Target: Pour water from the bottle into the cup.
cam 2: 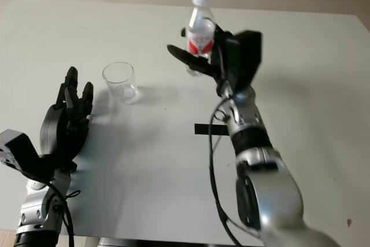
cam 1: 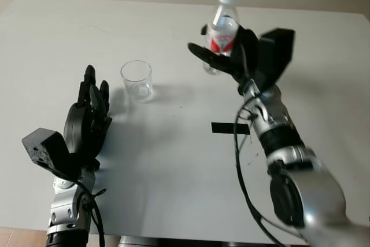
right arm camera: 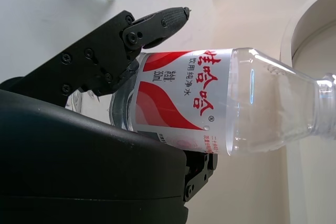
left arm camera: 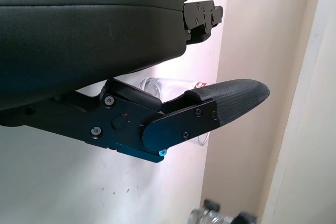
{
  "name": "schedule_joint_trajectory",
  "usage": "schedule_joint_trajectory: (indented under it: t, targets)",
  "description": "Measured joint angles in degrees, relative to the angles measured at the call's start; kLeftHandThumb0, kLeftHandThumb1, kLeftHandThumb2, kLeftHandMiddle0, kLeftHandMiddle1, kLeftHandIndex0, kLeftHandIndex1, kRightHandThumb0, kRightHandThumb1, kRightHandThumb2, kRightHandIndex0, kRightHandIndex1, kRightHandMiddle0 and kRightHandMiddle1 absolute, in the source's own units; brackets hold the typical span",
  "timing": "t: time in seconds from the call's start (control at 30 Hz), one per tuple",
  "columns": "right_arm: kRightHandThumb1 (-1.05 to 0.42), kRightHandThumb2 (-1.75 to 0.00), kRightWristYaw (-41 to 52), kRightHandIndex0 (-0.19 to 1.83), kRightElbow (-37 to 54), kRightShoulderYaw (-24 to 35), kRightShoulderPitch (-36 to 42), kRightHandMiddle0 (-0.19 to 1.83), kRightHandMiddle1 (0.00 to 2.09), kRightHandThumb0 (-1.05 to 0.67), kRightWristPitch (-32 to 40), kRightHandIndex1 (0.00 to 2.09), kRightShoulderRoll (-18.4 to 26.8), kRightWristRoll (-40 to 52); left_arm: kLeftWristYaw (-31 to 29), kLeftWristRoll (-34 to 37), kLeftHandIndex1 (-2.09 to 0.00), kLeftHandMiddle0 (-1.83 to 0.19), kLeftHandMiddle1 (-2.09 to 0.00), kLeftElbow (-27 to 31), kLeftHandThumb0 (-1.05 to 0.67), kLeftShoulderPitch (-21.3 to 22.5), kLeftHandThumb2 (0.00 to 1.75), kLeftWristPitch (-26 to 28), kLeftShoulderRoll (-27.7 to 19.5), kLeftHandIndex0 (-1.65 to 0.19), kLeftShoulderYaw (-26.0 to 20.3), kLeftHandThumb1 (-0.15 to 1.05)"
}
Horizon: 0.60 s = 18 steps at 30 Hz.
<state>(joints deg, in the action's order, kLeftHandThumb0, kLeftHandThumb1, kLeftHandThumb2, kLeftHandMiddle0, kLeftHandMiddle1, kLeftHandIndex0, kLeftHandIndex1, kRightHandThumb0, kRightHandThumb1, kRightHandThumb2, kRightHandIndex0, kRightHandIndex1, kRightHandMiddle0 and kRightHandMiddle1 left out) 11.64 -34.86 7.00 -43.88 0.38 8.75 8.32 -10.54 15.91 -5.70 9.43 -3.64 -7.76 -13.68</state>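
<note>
A clear water bottle (cam 1: 222, 33) with a white cap and a red-and-white label is held upright above the back of the white table (cam 1: 173, 177). My right hand (cam 1: 202, 41) is around it, closed: the bottle (right arm camera: 210, 103) lies against the palm, with straight fingers (right arm camera: 152, 24) on one side and the thumb on the other. An empty clear plastic cup (cam 1: 137, 80) stands to the left of the bottle, nearer the middle. My left hand (cam 1: 92, 93) is open, just left of the cup and holding nothing.
A short strip of black tape (cam 1: 230, 128) lies on the table in front of the bottle, under my right forearm. A pale wall runs behind the table's far edge.
</note>
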Motion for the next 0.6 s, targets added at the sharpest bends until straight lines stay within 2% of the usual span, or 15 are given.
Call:
schedule_joint_trajectory:
  t: [0.1, 0.23, 0.4, 0.6]
  targets:
    - [-1.05, -0.24, 1.0, 1.16, 10.1, -0.2, 6.0, 0.78, 2.09, -0.18, 4.2, 2.09, 0.8, 0.3, 0.0, 0.0, -0.05, 0.06, -0.05, 0.1, -0.81, -0.1, 0.77, 0.2, 0.0, 0.12, 0.0, 1.05]
    - [-1.05, -0.22, 0.2, 1.13, 17.9, -0.6, 11.3, 0.75, 2.09, -0.20, 7.8, 2.09, 1.1, -0.4, -0.2, 0.0, -0.05, 0.06, -0.05, 0.1, -0.81, -0.2, 0.77, 0.5, 0.0, 0.13, 0.0, 1.05]
    - [-1.05, -0.23, 0.0, 0.97, 22.9, -1.9, 16.4, 0.53, 2.09, -0.22, 10.0, 2.09, 1.5, -2.0, -0.7, 0.0, -0.05, 0.07, -0.05, 0.1, -0.81, -0.3, 0.76, 0.5, 0.0, 0.14, 0.1, 1.05]
    - [-1.05, -0.26, 0.1, 1.03, 25.9, -3.9, 20.1, 0.52, 2.09, -0.20, 10.8, 2.09, 2.0, -4.2, -1.0, 0.0, -0.05, 0.08, -0.05, 0.1, -0.81, -0.3, 0.77, 0.7, 0.0, 0.14, 0.3, 1.05]
